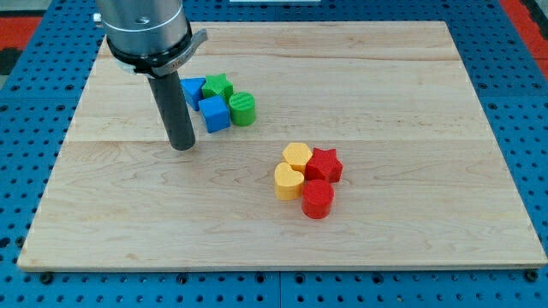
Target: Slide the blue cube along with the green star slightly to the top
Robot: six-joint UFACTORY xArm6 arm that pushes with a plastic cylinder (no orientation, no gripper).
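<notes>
1. The desk [360, 85] is a pale wooden board lying on a blue perforated base [34, 103].
2. The arm ends in a straight dark rod [175, 111] that hangs from a grey cylindrical housing [144, 26] at the view's top left. No jaws are fitted to this arm, so nothing is gripped or held.
3. My tip [182, 147] rests on the desk to the view's left of the blue and green group, slightly below it, close to the blue cube but with a small gap showing.
4. The blue cube [214, 114] sits in the upper left part of the desk, at the view's bottom of its group.
5. The green star [217, 85] lies directly above the blue cube in the view, touching it or very nearly so.
6. A second blue block [193, 89], wedge-like in shape, lies just left of the green star and is partly hidden by the rod.
7. A green cylinder [242, 109] lies just right of the blue cube, touching it.
8. A second group sits well apart, toward the view's lower centre: a yellow hexagonal block [297, 156], a red star [325, 164], a yellow heart-shaped block [288, 181] and a red cylinder [317, 198], all packed together.
</notes>
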